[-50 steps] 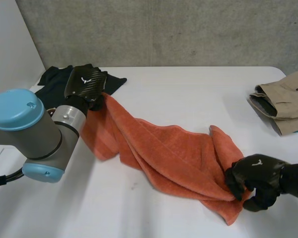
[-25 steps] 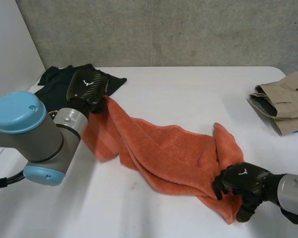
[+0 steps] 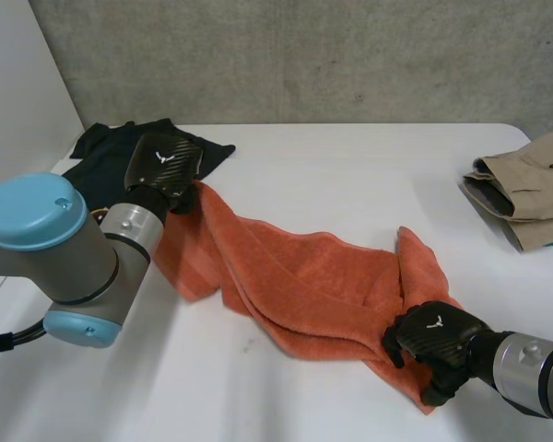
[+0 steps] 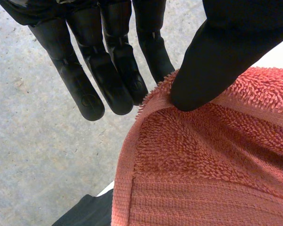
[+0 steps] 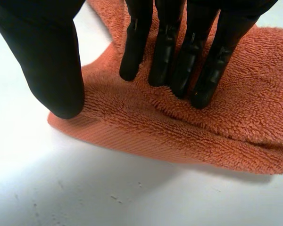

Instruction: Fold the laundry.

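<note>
An orange towel (image 3: 304,285) lies bunched in a long diagonal strip across the white table (image 3: 350,175). My left hand (image 3: 161,161) holds its far left corner raised off the table. In the left wrist view the thumb (image 4: 212,56) pinches the towel's hem (image 4: 151,101) against the fingers (image 4: 108,70). My right hand (image 3: 435,336) rests on the towel's near right end. In the right wrist view its fingers (image 5: 165,42) stand nearly straight and press down on the towel (image 5: 236,108), while the thumb (image 5: 47,56) sits on the corner, apart from them.
A dark garment (image 3: 101,152) lies at the table's back left, behind my left hand. A folded beige garment (image 3: 530,189) sits at the right edge. My left arm's big joint (image 3: 46,249) stands over the near left of the table.
My right hand has moved left and down at the towel's end, and its fingers went from curled on the cloth to nearly straight, pressing down on it. The left hand barely moved.
</note>
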You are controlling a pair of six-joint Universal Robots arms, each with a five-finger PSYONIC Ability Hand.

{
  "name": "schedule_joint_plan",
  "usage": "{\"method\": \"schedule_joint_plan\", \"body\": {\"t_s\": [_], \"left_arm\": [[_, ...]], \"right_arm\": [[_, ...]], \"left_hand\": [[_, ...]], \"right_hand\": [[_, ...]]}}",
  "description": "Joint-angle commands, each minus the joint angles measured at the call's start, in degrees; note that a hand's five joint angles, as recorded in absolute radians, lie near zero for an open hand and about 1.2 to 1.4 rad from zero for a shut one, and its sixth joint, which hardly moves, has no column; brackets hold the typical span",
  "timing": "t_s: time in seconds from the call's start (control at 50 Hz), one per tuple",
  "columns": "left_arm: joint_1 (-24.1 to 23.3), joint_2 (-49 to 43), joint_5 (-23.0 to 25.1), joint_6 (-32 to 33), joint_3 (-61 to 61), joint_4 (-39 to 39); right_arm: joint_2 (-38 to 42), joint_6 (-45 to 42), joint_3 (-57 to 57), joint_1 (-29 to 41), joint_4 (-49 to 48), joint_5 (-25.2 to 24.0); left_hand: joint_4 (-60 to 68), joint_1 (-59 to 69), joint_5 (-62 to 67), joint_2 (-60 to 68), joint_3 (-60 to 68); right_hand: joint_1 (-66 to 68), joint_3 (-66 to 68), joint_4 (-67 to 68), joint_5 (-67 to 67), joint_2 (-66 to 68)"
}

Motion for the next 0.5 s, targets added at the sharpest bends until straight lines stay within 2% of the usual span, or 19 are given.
{"method": "schedule_joint_plan", "body": {"t_s": [0.02, 0.16, 0.24, 0.42, 0.5], "left_arm": [[-0.1, 0.0, 0.0, -0.07, -0.04, 0.0], [-0.1, 0.09, 0.0, -0.16, -0.13, -0.09], [-0.1, 0.18, 0.09, -0.07, -0.57, 0.0], [-0.18, 1.23, -0.09, 0.02, -0.83, -0.88], [-0.18, 4.56, -0.18, 0.11, -2.15, -1.67]], "right_arm": [[0.19, 0.01, 1.15, 0.73, -3.32, 1.99], [0.28, 0.01, 2.12, 0.82, -5.52, 2.7], [0.19, 0.01, 2.21, 0.82, -5.78, 2.79], [-3.75, 1.32, 0.8, -0.15, -7.63, 4.54], [-9.46, 1.86, -3.58, -0.32, -6.76, 8.66]], "left_hand": [[11.14, 14.68, 14.3, 11.36, 11.72], [11.14, 14.68, 14.3, 11.36, 11.72], [11.14, 14.68, 14.3, 11.36, 11.72], [11.14, 14.68, 14.3, 11.36, 11.72], [11.14, 14.68, 14.3, 11.36, 11.72]], "right_hand": [[22.75, 12.47, 12.53, 14.05, 17.1], [28.46, 18.17, 18.24, 19.76, 22.8], [47.03, 36.74, 36.81, 38.33, 41.37], [47.09, 36.8, 36.86, 38.39, 41.43], [47.09, 36.8, 36.86, 38.39, 41.43]]}}
